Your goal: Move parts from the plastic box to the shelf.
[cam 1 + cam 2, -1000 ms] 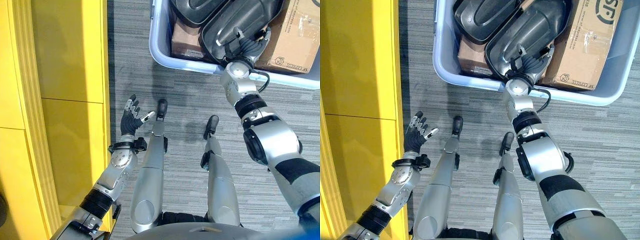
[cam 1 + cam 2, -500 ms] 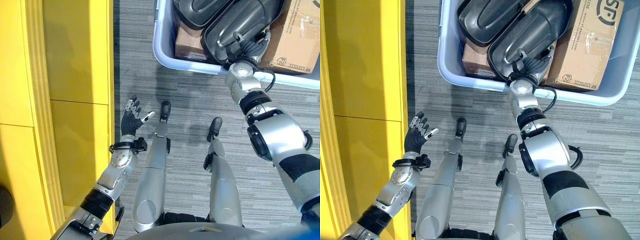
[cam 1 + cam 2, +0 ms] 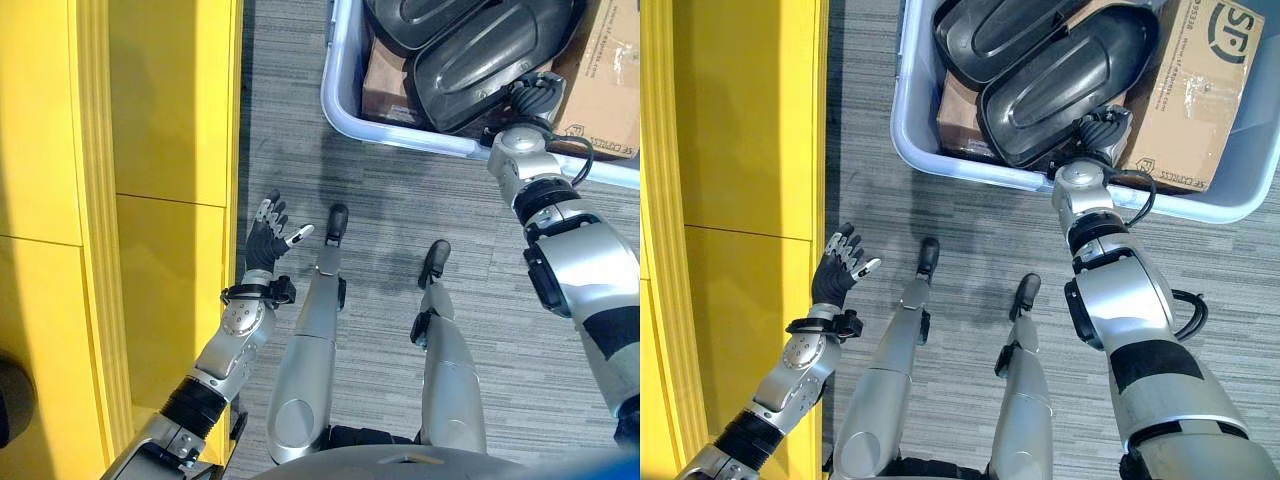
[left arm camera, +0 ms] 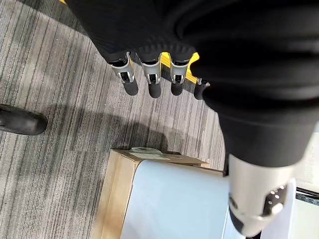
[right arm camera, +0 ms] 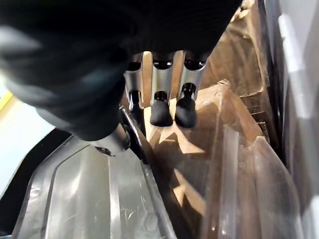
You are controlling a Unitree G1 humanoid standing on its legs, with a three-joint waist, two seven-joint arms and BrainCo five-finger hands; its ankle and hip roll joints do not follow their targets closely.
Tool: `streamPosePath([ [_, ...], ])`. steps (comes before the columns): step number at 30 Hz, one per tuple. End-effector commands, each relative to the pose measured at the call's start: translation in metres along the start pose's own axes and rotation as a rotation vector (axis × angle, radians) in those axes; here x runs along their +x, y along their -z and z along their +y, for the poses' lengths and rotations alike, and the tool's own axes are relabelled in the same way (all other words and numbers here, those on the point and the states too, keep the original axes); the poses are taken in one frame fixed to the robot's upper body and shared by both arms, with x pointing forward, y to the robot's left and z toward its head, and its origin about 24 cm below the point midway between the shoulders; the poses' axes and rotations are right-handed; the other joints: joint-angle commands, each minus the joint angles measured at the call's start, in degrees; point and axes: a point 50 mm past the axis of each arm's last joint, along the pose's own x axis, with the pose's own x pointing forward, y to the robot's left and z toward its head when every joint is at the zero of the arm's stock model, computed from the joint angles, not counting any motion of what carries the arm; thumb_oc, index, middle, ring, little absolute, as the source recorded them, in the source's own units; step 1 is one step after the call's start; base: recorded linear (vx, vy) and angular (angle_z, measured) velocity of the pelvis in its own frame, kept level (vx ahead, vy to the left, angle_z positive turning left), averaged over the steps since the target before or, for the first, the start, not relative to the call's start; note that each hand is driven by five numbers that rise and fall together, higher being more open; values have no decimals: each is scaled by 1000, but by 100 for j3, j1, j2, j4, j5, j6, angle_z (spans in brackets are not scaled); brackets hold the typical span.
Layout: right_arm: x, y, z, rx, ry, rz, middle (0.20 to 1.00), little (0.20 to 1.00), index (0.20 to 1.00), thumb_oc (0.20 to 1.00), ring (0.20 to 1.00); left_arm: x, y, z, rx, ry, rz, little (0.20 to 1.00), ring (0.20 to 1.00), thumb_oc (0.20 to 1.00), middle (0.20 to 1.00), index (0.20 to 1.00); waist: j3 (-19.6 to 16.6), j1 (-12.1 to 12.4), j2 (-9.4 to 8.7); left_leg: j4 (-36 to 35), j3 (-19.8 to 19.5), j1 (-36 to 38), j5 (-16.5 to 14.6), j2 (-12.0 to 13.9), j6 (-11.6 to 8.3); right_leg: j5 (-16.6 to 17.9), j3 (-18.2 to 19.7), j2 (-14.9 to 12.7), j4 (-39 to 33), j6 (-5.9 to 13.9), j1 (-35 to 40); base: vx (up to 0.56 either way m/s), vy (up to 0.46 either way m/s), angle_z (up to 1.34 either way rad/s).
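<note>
Black moulded part lying in plastic box atop cartons; looks stiff, light, slick. Right hand pinching its rim edge: probably best hold. Left hand spread, idle beside yellow shelf.

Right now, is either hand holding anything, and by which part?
Right hand grips the near edge of a black part in the plastic box. Left hand is open, holding nothing.

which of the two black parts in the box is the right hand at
The lower black part, nearer the robot; the right hand sits at its edge, while the upper black part lies farther away.
</note>
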Motion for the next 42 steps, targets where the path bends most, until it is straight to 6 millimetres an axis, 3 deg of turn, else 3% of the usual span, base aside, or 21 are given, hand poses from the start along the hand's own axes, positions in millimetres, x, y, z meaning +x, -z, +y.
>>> streamPosePath([
  [1,-6,28,2,14,-65,96,200,200,200,200,200,-5,-7,-11,-27,80,-40,1000,1000,1000,1000,1000,96,200,196,23,229,26,-373,-45,120,-798,118,-158,700,201,276,0,0,0],
  [8,-4,31,-4,120,-28,106,200,200,200,200,200,-6,-3,-10,-33,77,-24,1000,1000,1000,1000,1000,96,175,214,30,244,43,-376,-36,126,-807,126,-155,727,194,266,0,0,0],
  [14,-8,16,-3,274,-3,20,200,200,200,200,200,-6,-1,-6,-38,42,-11,1000,1000,1000,1000,1000,96,67,129,35,253,59,-374,0,127,-817,167,-139,771,181,238,0,0,0],
  [16,-17,2,1,335,-17,-88,200,200,200,200,200,-6,-1,-3,-42,16,-12,1000,1000,1000,1000,1000,96,-43,55,21,274,72,-363,25,123,-803,194,-119,792,173,210,0,0,0],
  [21,-39,-10,4,372,-41,-235,200,200,200,200,200,-7,-1,-1,-46,-8,-13,1000,1000,1000,1000,1000,96,-184,-50,-8,264,123,-341,57,117,-789,209,-115,788,172,227,0,0,0],
  [27,-65,-22,-12,377,-5,-435,200,200,200,200,200,-9,-5,6,-23,-28,-37,1000,1000,1000,1000,1000,96,-289,-155,-203,243,469,-244,91,77,-758,180,-111,685,170,521,-11,-7,0],
  [36,-87,-31,-25,475,-31,-536,200,200,200,200,200,-13,-8,14,3,-33,-40,1000,1000,1000,1000,1000,96,-327,-273,-430,192,1048,-103,156,45,-754,120,-92,608,165,1009,0,0,0],
  [42,-98,-23,-34,479,-73,-562,200,200,200,200,200,-16,-6,22,16,-51,-27,1000,1000,1000,1000,1000,96,-352,-356,-512,160,1435,-55,229,28,-790,102,-68,591,154,1337,2,-15,1],
])
